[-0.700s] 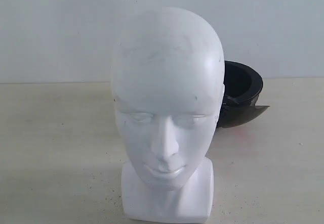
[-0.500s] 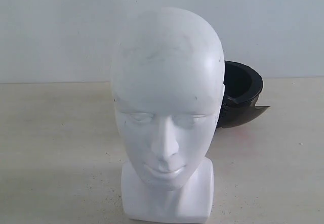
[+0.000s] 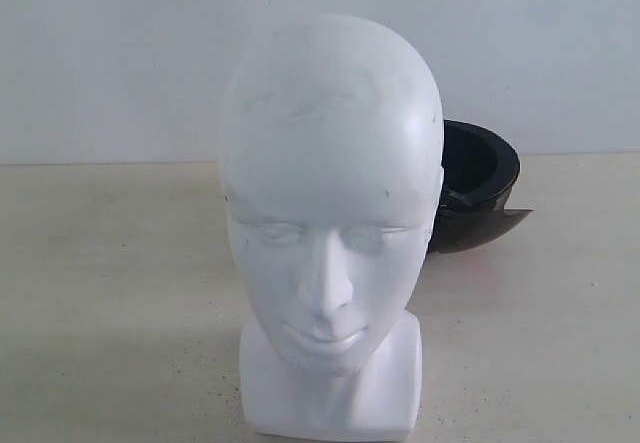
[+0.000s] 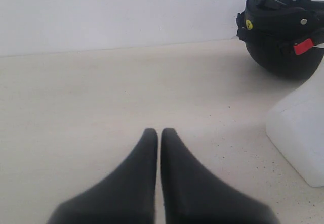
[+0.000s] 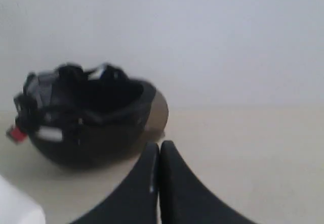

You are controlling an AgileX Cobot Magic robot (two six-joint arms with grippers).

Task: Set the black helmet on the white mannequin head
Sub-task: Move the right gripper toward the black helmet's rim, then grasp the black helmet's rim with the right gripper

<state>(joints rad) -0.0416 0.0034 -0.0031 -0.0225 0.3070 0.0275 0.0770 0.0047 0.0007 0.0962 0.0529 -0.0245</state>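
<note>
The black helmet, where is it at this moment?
In the exterior view, the black helmet sits right of centre, partly hidden behind the white mannequin head.

I see the white mannequin head (image 3: 330, 193) standing upright and bare, its face toward the exterior camera. The black helmet (image 3: 478, 185) lies just behind it on the right, opening upward, with its brown visor (image 5: 159, 114) and red buckle (image 4: 304, 46) showing.

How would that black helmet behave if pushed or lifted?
The black helmet rests on its rounded shell, opening up, so a push would probably rock it. Its straps look loose and likely flop. The smooth visor may slip when pinched.
</note>
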